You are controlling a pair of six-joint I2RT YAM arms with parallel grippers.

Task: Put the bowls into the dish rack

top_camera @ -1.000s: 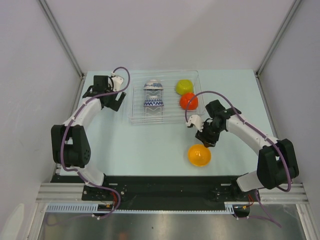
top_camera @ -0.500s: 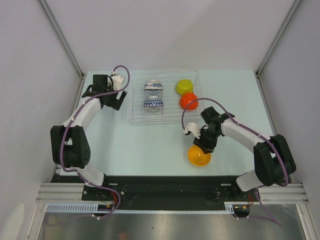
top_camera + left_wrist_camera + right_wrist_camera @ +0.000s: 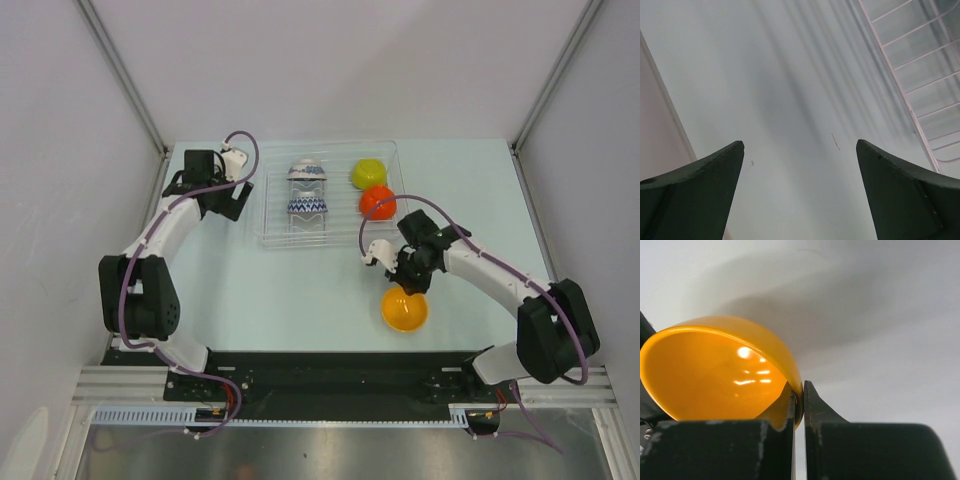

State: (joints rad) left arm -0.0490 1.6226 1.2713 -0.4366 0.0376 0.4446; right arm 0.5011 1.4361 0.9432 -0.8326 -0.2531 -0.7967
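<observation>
The clear dish rack (image 3: 275,236) stands at the back centre of the table. In it stand two white bowls with blue patterns (image 3: 307,171) (image 3: 307,207), a yellow-green bowl (image 3: 368,173) and a red bowl (image 3: 377,202). The orange bowl (image 3: 405,309) is in front of the rack, near the table's front edge. My right gripper (image 3: 402,285) is shut on its rim, one finger inside and one outside, as the right wrist view shows (image 3: 800,402). My left gripper (image 3: 236,205) is open and empty over bare table left of the rack; the rack's edge (image 3: 912,107) shows in its wrist view.
Grey enclosure walls rise on the left, right and back. A black rail runs along the table's near edge, where the arm bases are bolted.
My right gripper came down and toward the front onto the orange bowl's rim and closed on it; the bowl has shifted slightly right. The left arm barely moved.
</observation>
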